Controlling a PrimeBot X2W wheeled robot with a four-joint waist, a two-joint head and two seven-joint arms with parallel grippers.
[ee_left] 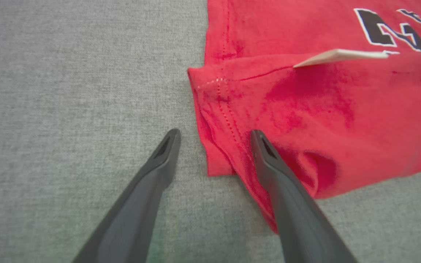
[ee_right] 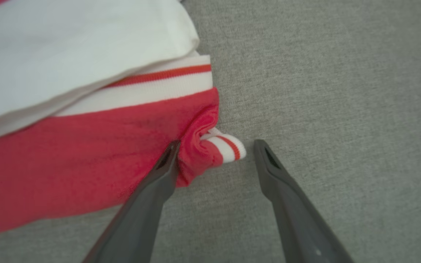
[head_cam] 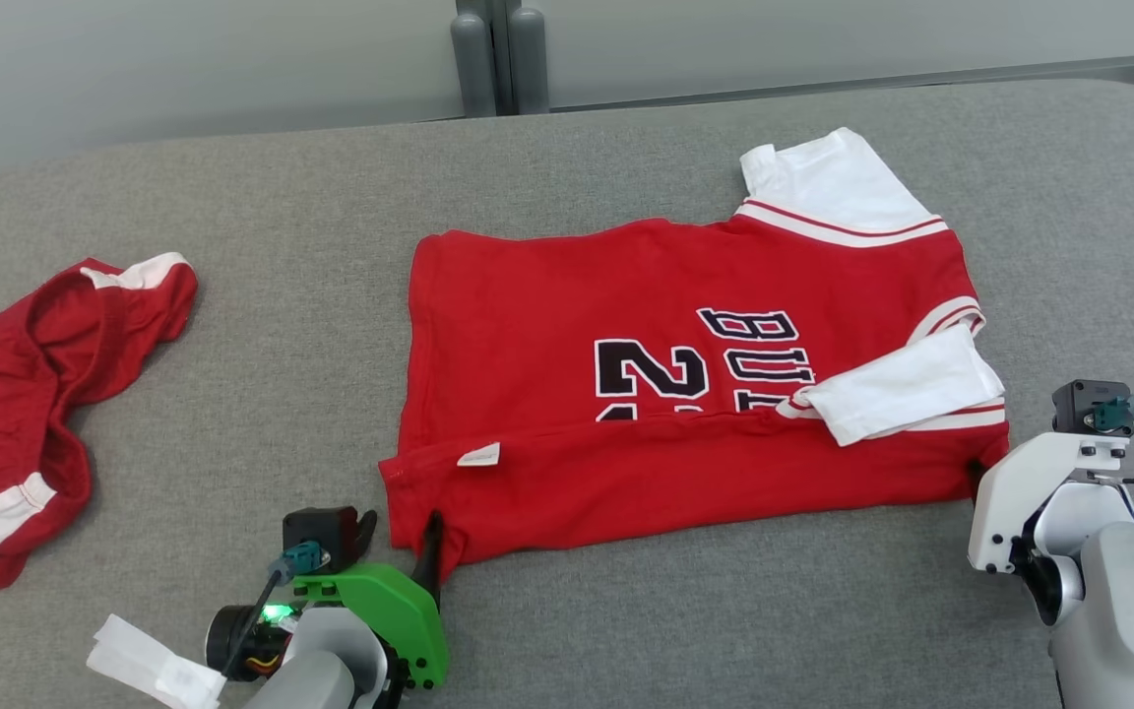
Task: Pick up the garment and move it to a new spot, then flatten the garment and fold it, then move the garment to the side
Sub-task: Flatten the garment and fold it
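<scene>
The garment is a red jersey with white sleeves and black lettering, lying folded lengthwise across the middle of the grey table. My left gripper is open at its near left corner. In the left wrist view that hem corner lies between the fingers, with the right finger over the cloth. My right gripper is open at the near right corner, where a striped rib edge pokes out between its fingers. Its pale wrist shows in the head view.
A second red garment with white trim lies bunched at the table's left edge. A white paper strip sits by my left forearm. Grey posts and a wall stand behind the table.
</scene>
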